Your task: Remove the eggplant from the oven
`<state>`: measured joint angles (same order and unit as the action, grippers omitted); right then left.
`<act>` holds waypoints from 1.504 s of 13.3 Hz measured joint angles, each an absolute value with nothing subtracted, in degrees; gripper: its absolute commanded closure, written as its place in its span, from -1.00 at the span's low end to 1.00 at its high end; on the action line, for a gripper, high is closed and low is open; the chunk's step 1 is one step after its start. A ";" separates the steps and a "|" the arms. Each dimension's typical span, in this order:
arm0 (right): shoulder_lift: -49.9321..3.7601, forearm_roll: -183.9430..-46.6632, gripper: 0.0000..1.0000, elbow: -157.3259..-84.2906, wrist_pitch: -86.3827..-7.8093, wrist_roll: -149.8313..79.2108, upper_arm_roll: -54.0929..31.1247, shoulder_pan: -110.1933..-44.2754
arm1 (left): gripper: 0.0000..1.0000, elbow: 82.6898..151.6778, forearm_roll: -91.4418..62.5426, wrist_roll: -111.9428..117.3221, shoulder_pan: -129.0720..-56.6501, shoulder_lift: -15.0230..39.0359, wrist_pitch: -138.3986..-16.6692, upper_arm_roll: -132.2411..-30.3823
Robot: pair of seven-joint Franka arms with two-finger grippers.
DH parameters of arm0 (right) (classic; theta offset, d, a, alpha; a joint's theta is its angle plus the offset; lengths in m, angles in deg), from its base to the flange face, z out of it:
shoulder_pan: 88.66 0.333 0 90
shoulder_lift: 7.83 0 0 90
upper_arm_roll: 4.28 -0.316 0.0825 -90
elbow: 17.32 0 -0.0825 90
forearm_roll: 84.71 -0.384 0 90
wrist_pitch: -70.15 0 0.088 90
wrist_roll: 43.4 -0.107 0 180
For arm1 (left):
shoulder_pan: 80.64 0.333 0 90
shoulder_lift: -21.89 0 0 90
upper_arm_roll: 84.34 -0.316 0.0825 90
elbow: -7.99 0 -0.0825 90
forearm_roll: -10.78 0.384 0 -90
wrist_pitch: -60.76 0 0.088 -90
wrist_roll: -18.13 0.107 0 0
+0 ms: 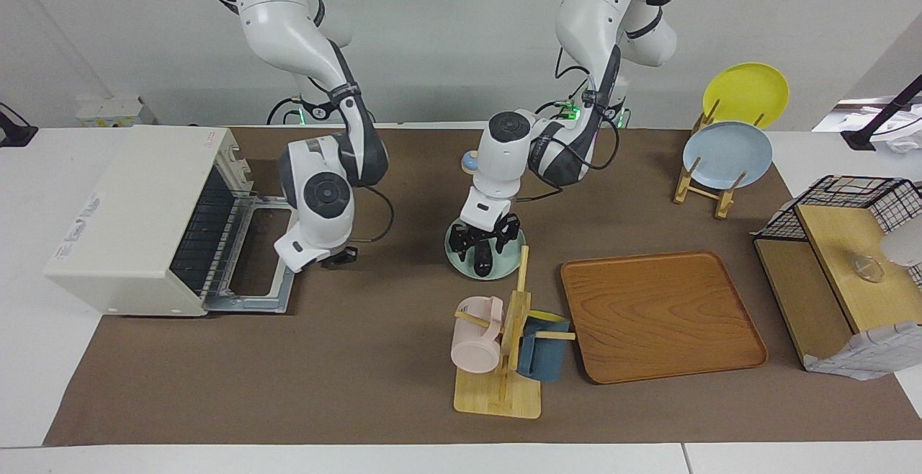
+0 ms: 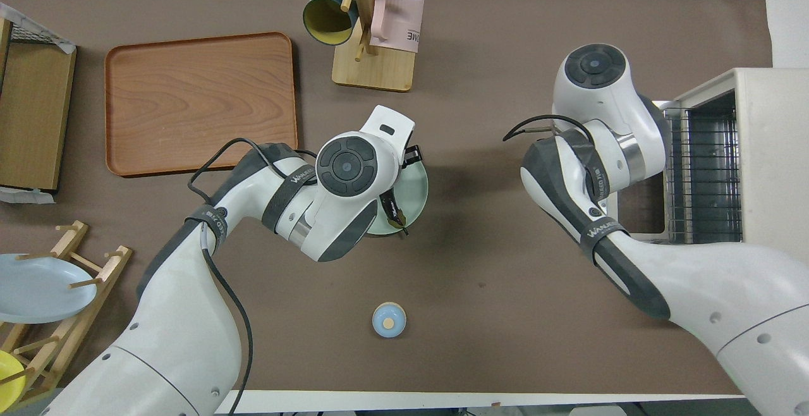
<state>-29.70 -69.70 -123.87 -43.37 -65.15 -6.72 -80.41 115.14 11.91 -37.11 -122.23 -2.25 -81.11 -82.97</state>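
Observation:
The dark purple eggplant (image 1: 482, 263) lies on a pale green plate (image 1: 511, 252) in the middle of the table, not in the oven; its stem end shows in the overhead view (image 2: 394, 213). My left gripper (image 1: 481, 243) is just above the plate, open, with a finger on each side of the eggplant. The cream-white oven (image 1: 137, 222) stands at the right arm's end of the table with its door (image 1: 259, 272) folded down and its rack (image 2: 708, 169) bare. My right gripper (image 1: 337, 259) hangs low beside the open door's edge, mostly hidden by its wrist.
A mug rack (image 1: 504, 344) with a pink and a blue mug and a wooden tray (image 1: 659, 315) lie farther from the robots than the plate. A small blue bell (image 2: 389, 319) sits nearer the robots. A plate rack (image 1: 724, 150) and wire shelf (image 1: 843, 243) stand at the left arm's end.

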 measured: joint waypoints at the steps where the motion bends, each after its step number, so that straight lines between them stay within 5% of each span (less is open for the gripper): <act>1: -29.40 -69.60 0.93 -124.32 -43.38 -64.46 -6.73 -80.96 | 1.00 115.13 11.91 -37.16 -122.23 -2.40 -80.62 -83.10; 5: -28.91 -66.65 0.93 -125.91 -44.37 -63.53 -7.15 -81.56 | 1.00 112.40 12.21 -34.72 -120.70 -1.72 -72.25 -84.74; 11: -23.62 -64.92 0.92 -121.96 -35.39 -53.63 -8.35 -83.02 | 0.94 111.06 12.05 -1.78 -98.50 -0.46 -68.82 -85.75; 12: -20.54 -64.93 0.90 -121.57 -33.38 -50.20 -8.34 -84.65 | 0.35 111.05 12.08 0.61 -96.81 -0.70 -69.94 -85.74; 13: -17.67 -64.52 0.65 -121.48 -32.38 -46.64 -8.16 -87.01 | -0.77 110.88 12.10 2.80 -95.46 -0.96 -70.75 -85.75; 14: -15.70 -64.78 -0.04 -121.45 -32.30 -43.79 -7.87 -89.62 | -1.00 110.26 12.10 4.42 -94.19 -1.11 -70.86 -85.77; 15: -14.47 -66.68 -0.99 -121.32 -32.32 -41.97 -7.54 -92.02 | -1.00 109.42 12.10 5.30 -93.20 -1.18 -70.80 -85.75; 17: -12.87 -74.33 -1.00 -119.72 -32.15 -40.86 -7.22 -94.92 | -1.00 107.61 12.10 5.61 -91.70 -0.13 -67.95 -85.79; 20: -10.24 -79.86 -1.00 -111.73 -22.94 -40.86 -7.11 -95.43 | -1.00 105.24 12.13 10.30 -88.25 10.06 -48.86 -85.86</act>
